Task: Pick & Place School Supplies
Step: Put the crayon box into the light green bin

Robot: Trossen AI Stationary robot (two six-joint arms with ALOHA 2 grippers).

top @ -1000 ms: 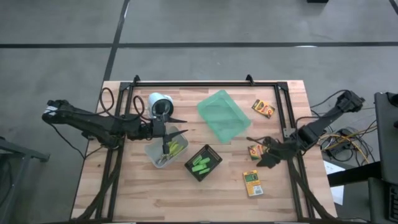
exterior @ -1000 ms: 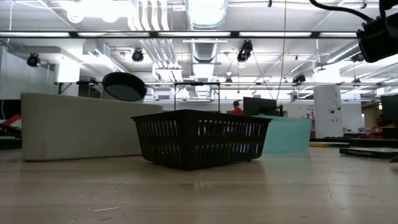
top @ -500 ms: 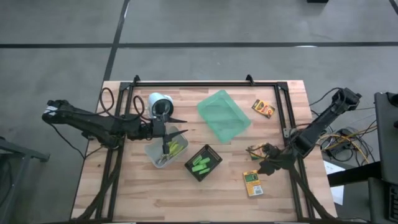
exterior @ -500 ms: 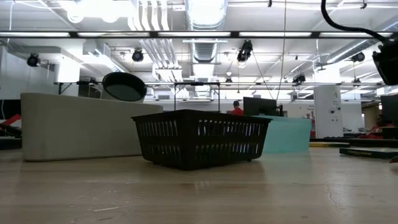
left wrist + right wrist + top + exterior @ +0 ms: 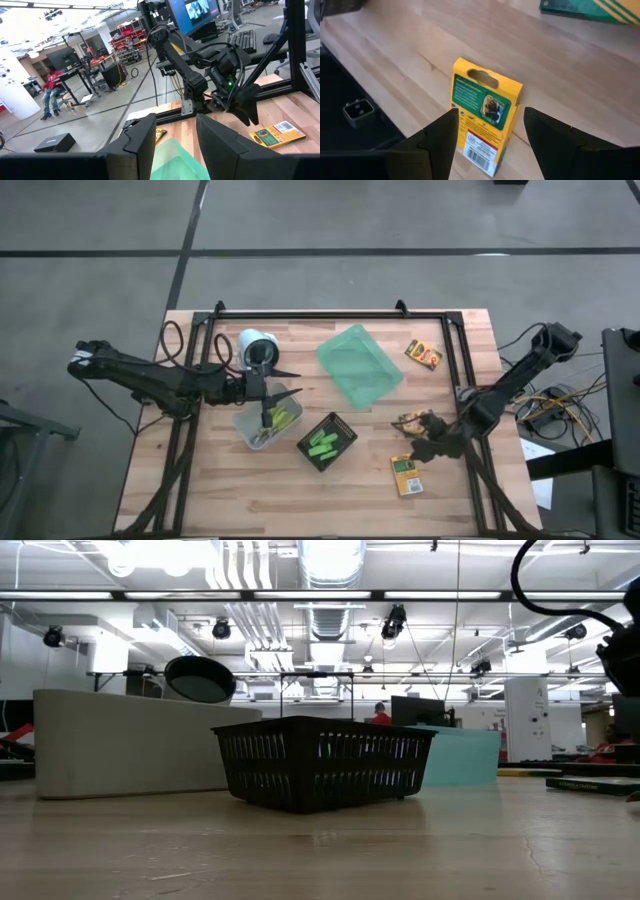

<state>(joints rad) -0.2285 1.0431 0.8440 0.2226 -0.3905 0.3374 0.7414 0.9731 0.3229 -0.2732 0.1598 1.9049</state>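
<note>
Three yellow-and-green crayon boxes lie flat on the table's right part: one near the front (image 5: 405,475), one (image 5: 408,421) partly under my right arm, one at the back (image 5: 424,354). My right gripper (image 5: 415,446) hovers open, slanting down over the front box (image 5: 482,122); its fingers stand on either side of the box without touching it. My left gripper (image 5: 272,384) hangs open, with nothing between its fingers, above the clear bin (image 5: 262,423), which holds scissor-like tools. Green marker sticks (image 5: 322,443) lie in a black box.
A translucent green tray (image 5: 358,365) lies at the centre back and a white cup (image 5: 255,346) at the back left. A black frame rail (image 5: 466,380) runs along the right side beside my right arm. The low view shows the black box (image 5: 322,760) at mid-table.
My right gripper has come down and moved toward the table's near edge and a little left, off the middle crayon box and over the front one, rolling somewhat as it went. The middle box now shows more.
</note>
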